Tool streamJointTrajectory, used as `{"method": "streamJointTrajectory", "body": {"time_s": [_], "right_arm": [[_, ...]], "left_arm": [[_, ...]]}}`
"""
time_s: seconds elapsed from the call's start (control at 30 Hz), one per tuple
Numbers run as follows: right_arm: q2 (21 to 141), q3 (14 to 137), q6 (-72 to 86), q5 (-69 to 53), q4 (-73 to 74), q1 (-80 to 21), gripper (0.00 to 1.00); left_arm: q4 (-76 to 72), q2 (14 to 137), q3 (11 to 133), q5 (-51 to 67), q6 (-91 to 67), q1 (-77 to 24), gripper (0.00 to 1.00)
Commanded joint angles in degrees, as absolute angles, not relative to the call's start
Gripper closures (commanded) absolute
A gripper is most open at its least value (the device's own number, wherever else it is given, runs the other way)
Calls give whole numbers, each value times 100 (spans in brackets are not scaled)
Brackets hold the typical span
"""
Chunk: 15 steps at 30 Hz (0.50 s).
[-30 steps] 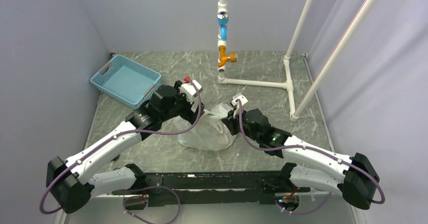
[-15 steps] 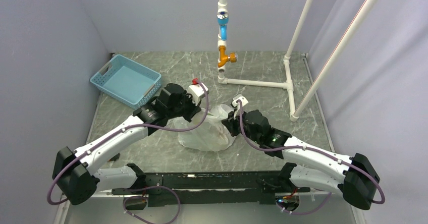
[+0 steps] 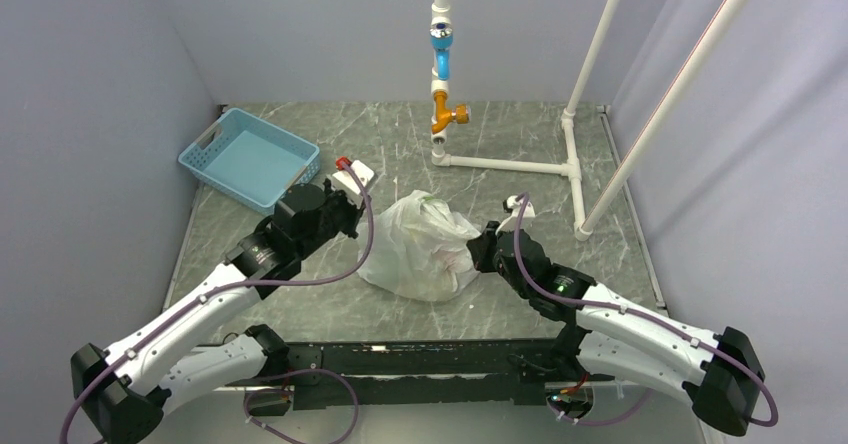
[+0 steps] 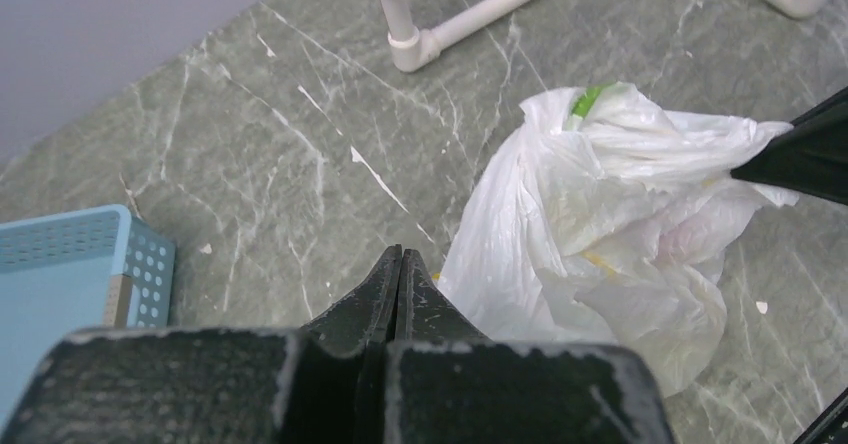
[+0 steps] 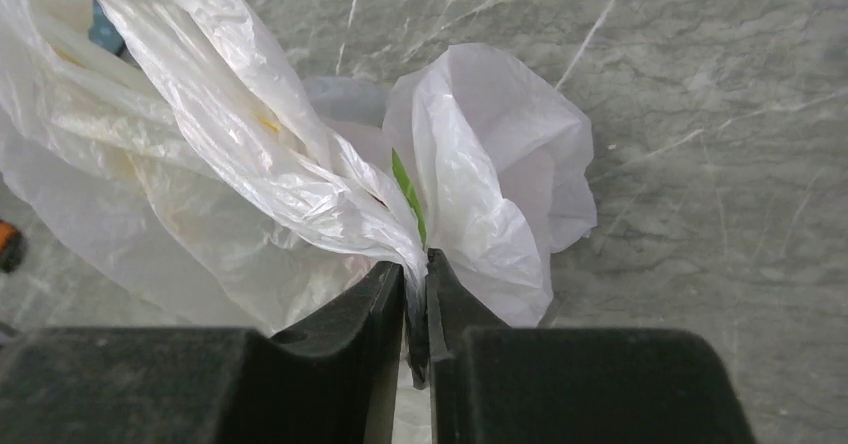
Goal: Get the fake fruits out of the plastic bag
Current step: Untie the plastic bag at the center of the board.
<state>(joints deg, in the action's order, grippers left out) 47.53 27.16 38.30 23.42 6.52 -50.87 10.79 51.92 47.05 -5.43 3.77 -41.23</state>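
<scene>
The plastic bag (image 3: 420, 246) lies crumpled in the middle of the marble table, white and crinkly with a green mark near its top (image 4: 590, 99). The fake fruits are hidden inside it; only faint pink and yellow tints show through the film. My right gripper (image 5: 418, 264) is at the bag's right side (image 3: 483, 249), shut on a bunched fold of the film (image 5: 400, 234). My left gripper (image 4: 400, 256) sits just off the bag's left edge (image 3: 352, 214). Its jaws are pressed together with nothing between them.
A blue lattice basket (image 3: 250, 159) stands at the back left, its corner showing in the left wrist view (image 4: 70, 274). A white pipe frame (image 3: 510, 164) with an orange and blue valve (image 3: 445, 114) rises behind the bag. Walls close in both sides.
My left gripper has shut and drawn back to the left, off the bag. My right gripper has shifted right and toward the near edge, still pinching the film, and the bag has spread out.
</scene>
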Motion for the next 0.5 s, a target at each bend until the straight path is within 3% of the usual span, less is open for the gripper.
{"method": "streamJointTrajectory", "body": {"time_s": [0.0,0.13,0.17,0.23,0.33,0.47], "right_arm": [[4590,2952,3220,2197,893,-5092,80],[4716,3379,2275,1592,1110,-5103,68],[4772,3513,2120,1537,1211,-5100,65],[4850,3807,1877,1588,1478,-5098,55],[5092,4219,1365,1507,1510,-5103,29],[5892,4935,882,1335,1718,-5115,30]], "left_arm": [[701,5027,4666,-648,402,-4121,100],[764,5150,4734,-253,442,-4118,100],[850,5226,4795,-100,448,-4120,93],[972,5392,4905,104,395,-4115,67],[1069,5634,5030,308,378,-4122,36],[1061,6015,5119,680,340,-4117,12]]}}
